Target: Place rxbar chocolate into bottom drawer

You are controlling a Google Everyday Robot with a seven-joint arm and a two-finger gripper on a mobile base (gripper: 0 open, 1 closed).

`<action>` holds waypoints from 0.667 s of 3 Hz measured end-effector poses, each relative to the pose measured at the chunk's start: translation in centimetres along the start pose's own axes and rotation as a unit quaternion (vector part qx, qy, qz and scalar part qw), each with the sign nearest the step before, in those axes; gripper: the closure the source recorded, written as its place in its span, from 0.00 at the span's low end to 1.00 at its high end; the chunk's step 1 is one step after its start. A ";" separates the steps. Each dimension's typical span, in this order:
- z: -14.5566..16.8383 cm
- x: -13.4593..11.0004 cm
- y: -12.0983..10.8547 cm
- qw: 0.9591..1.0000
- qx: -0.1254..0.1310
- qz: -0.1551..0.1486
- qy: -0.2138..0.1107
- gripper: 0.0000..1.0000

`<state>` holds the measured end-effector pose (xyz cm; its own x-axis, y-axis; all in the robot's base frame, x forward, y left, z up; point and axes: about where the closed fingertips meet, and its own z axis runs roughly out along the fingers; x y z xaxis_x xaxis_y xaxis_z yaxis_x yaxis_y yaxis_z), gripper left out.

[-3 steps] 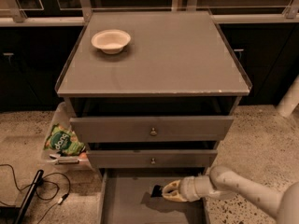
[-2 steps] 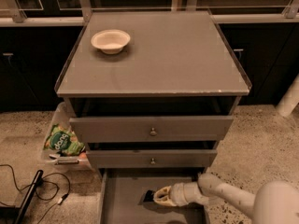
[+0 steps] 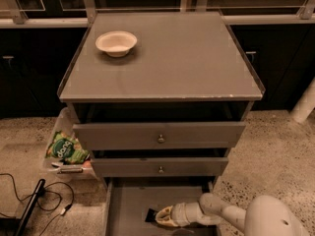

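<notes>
Warm, dim light falls on a speckled stone floor point(image 3: 275, 146). A grey cabinet point(image 3: 162, 68) stands in the middle, its flat top serving as a bench with a thin raised lip. A white bowl point(image 3: 116, 43) sits near the top's back left corner. Behind runs a row of dark cupboards point(image 3: 29, 68) under a pale rail with metal uprights. Left of the cabinet, a green snack bag point(image 3: 66, 149) lies in a clear bin, and a black cable point(image 3: 29, 200) trails over the floor. A white post point(image 3: 305, 102) leans at the right edge. The gripper point(image 3: 160, 216) is low over the bottom drawer point(image 3: 128, 205).
</notes>
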<state>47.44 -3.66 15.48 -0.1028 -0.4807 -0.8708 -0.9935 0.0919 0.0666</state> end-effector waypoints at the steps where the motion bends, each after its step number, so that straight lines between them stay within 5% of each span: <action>1: 0.0 -0.1 0.0 1.000 -0.001 -0.001 0.000 0.58; 2: 0.0 -0.1 0.0 1.000 -0.001 -0.001 0.000 0.35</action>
<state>47.46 -3.61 15.60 -0.1011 -0.4808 -0.8710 -0.9938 0.0900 0.0656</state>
